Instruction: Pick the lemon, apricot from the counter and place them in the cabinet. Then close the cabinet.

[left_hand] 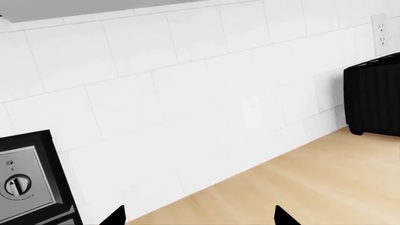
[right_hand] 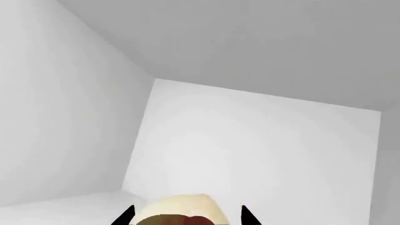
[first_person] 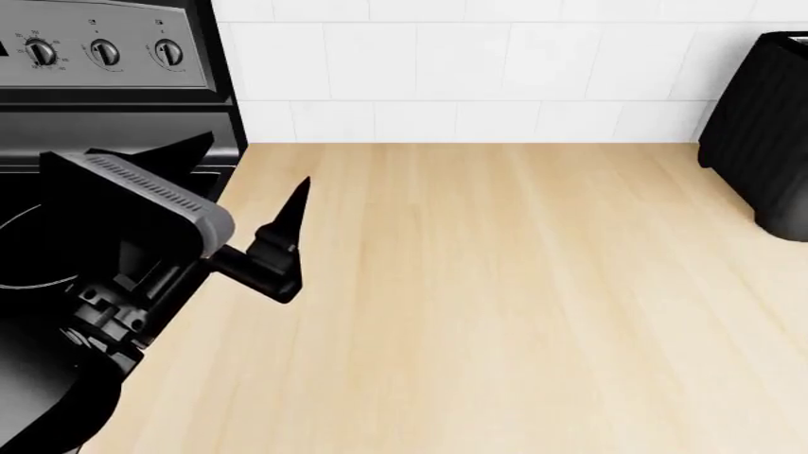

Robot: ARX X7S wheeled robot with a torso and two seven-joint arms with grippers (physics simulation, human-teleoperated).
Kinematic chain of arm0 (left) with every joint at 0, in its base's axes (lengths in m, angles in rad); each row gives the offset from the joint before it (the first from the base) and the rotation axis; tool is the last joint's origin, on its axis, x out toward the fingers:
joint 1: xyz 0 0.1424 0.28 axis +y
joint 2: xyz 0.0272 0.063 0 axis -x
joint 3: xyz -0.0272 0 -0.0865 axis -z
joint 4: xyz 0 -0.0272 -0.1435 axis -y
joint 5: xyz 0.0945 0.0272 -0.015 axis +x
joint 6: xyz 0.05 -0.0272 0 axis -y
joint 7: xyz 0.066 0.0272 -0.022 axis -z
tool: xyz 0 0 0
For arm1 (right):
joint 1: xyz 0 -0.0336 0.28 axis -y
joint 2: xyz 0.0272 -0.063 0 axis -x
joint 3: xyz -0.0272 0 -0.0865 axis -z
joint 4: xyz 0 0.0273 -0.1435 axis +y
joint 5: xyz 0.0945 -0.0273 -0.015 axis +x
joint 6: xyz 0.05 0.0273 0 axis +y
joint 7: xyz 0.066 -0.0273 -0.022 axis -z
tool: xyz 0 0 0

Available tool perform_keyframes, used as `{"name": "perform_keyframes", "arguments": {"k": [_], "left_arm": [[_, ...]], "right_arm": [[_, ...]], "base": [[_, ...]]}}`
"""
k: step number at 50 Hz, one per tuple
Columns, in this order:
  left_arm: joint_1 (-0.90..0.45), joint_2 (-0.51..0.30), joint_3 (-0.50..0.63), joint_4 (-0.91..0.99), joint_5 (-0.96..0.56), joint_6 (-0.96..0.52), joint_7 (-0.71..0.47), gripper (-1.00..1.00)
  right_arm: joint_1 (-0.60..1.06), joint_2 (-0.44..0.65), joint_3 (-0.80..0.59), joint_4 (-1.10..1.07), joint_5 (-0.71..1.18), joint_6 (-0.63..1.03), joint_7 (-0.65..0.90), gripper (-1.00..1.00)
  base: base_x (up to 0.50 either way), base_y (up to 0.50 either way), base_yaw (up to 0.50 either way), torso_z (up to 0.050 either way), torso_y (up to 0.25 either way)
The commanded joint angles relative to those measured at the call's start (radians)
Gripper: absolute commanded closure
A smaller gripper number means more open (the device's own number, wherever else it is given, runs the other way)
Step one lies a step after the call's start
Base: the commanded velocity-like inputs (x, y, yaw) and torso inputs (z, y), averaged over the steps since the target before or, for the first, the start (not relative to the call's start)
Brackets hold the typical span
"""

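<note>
Right pincer (right_hand: 187, 216) is inside the cabinet (right_hand: 250, 140), white walls all round, with the apricot (right_hand: 181, 206) sitting between its black tips; looks clenched on the fruit, pale cream body with a reddish dimple toward the camera. Whether the apricot already rests on the cabinet floor is hidden at the frame edge. Risk: letting go while it's above the shelf or near the front lip, so the round fruit rolls out; pulling back could also drag it or knock the cabinet wall. Left pincer (first_person: 246, 203) hovers over the table (first_person: 505, 303) by the stove (first_person: 114, 57) edge, released, jaws wide apart, holding nothing, touching nothing visible. Lemon not seen in any view, so can't tell where it is. Black toaster (first_person: 764, 132) stands at the table's far right against the tiled wall (left_hand: 187, 84). Cabinet door not in view; closing not yet done.
</note>
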Motion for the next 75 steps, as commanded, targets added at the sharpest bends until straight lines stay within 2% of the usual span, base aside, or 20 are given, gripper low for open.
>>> {"name": "perform_keyframes", "arguments": {"k": [1, 16, 26, 41, 43, 47, 58, 75], "left_arm": [[0.007, -0.001, 0.005, -0.005, 0.006, 0.011, 0.004, -1.00], [0.012, -0.002, 0.007, -0.006, 0.006, 0.016, 0.002, -1.00], [0.018, 0.007, 0.030, -0.029, 0.035, 0.040, 0.018, -1.00], [0.024, 0.005, 0.029, -0.030, 0.032, 0.045, 0.014, -1.00], [0.028, 0.007, 0.025, -0.028, 0.027, 0.043, 0.008, -1.00], [0.038, 0.006, 0.024, -0.031, 0.031, 0.050, 0.008, -1.00], [0.043, 0.004, 0.025, -0.033, 0.033, 0.055, 0.007, -1.00], [0.039, -0.009, 0.012, -0.035, 0.021, 0.038, -0.014, -1.00]], "right_arm": [[0.011, -0.001, -0.056, 0.014, 0.054, 0.034, -0.007, -1.00], [0.020, -0.001, 0.000, -0.016, 0.007, -0.027, -0.060, -1.00], [0.011, 0.006, 0.053, -0.083, -0.060, -0.179, -0.088, -1.00], [-0.027, 0.176, 0.127, -0.489, -0.101, -0.286, 0.055, -1.00], [-0.062, 0.260, 0.161, -0.674, -0.106, -0.356, 0.080, -1.00], [-0.094, 0.325, 0.195, -0.820, -0.100, -0.405, 0.083, -1.00], [-0.105, 0.381, 0.237, -0.976, -0.087, -0.428, 0.088, -1.00], [-0.116, 0.489, 0.254, -1.190, 0.007, -0.334, 0.062, -1.00]], "base": [[0.00, 0.00, 0.00, 0.000, 0.000], [0.00, 0.00, 0.00, 0.000, 0.000], [0.00, 0.00, 0.00, 0.000, 0.000], [0.00, 0.00, 0.00, 0.000, 0.000], [0.00, 0.00, 0.00, 0.000, 0.000], [0.00, 0.00, 0.00, 0.000, 0.000], [0.00, 0.00, 0.00, 0.000, 0.000], [0.00, 0.00, 0.00, 0.000, 0.000]]}}
